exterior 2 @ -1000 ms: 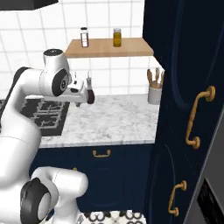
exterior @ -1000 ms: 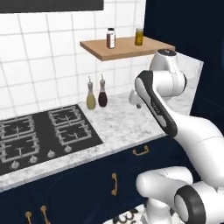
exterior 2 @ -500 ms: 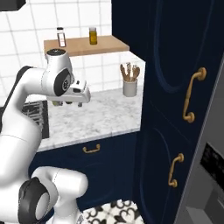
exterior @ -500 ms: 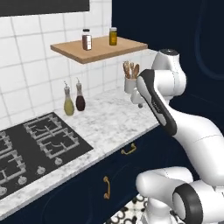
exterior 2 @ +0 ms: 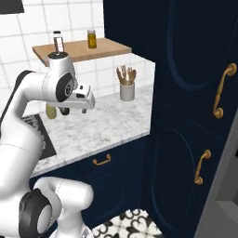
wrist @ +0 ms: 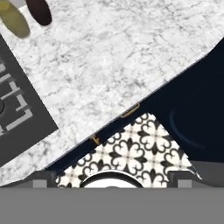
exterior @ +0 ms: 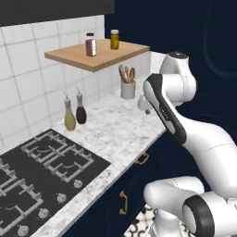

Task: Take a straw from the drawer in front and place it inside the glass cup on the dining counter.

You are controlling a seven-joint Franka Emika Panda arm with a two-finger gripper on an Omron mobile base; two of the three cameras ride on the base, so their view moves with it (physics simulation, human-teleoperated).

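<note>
The straw, the glass cup and the dining counter are out of view. My gripper [exterior: 147, 110] [exterior 2: 76, 109] hangs above the front part of a marbled kitchen worktop [exterior: 121, 128] [exterior 2: 109, 123] [wrist: 109, 57] and points straight down. It is open, its fingertips [wrist: 43, 176] far apart at the bottom of the hand view with nothing between them. Under the worktop's edge is a shut navy drawer front with a brass handle [exterior: 142, 158] [exterior 2: 101, 160] [wrist: 130, 110]. I cannot tell whether it is the task's drawer.
A black gas hob [exterior: 37, 171] [wrist: 13, 109] lies to the left, with two bottles [exterior: 75, 113] [wrist: 26, 15] by the tiled wall. A crock of wooden spoons [exterior: 127, 85] [exterior 2: 126, 86] stands under a wooden shelf [exterior: 99, 55] [exterior 2: 81, 49] holding two jars. A tall navy cabinet [exterior 2: 190, 107] closes the right side.
The whole picture has shifted, so the base has driven: the hob slid down in the left base view, and the spoon crock came into view there. The arm keeps its pose and the gripper stays open.
</note>
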